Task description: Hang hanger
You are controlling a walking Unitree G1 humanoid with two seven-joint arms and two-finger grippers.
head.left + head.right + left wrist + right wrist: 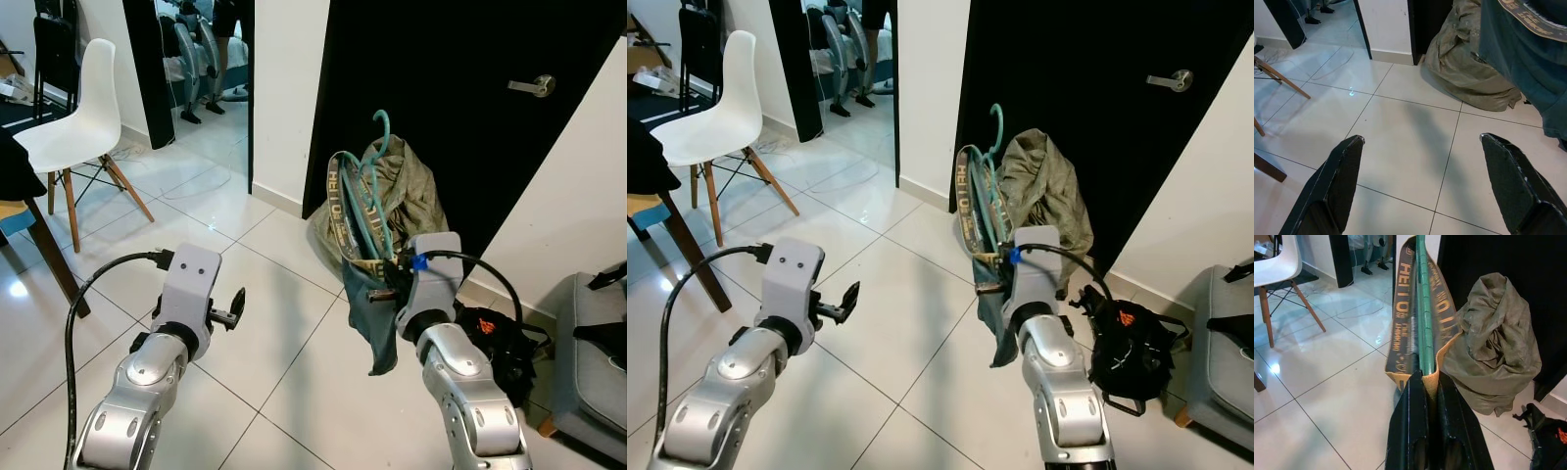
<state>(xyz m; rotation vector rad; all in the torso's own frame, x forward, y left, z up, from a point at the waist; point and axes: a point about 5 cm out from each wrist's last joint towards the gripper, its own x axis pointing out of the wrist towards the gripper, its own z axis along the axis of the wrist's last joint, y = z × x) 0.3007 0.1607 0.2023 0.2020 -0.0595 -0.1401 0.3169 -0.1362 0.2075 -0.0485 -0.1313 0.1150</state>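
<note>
The right claw (1430, 387) is closed on the lower edge of a teal plastic hanger (370, 186), with a tan printed waistband (1400, 308) pinched between the two black fingers (1410, 421) together with the hanger bar. The hanger is held upright above the claw — its hook (381, 122) is topmost, set against the black door (460, 117). A dark blue garment (372, 313) is draped from the hanger and hangs below the claw, clear of the white tiled floor (265, 333).

The left claw (233, 306) is held out at a similar height, well apart from the hanger, with its fingers (1342, 181) spread wide and nothing between them.

Behind the hanger, a crumpled olive-green cloth bundle (1493, 338) is seen resting on the floor against the foot of the door. A silver lever handle (534, 86) is mounted high on the door. A black bag with an orange mark (1132, 352) lies on the floor to the right of the right arm — just beside it stands a grey upholstered seat (588, 343). To the left, a white moulded chair with wooden legs (78, 127) stands on the tiles, and a dark wooden furniture leg (54, 259) is seen nearer the left arm.
</note>
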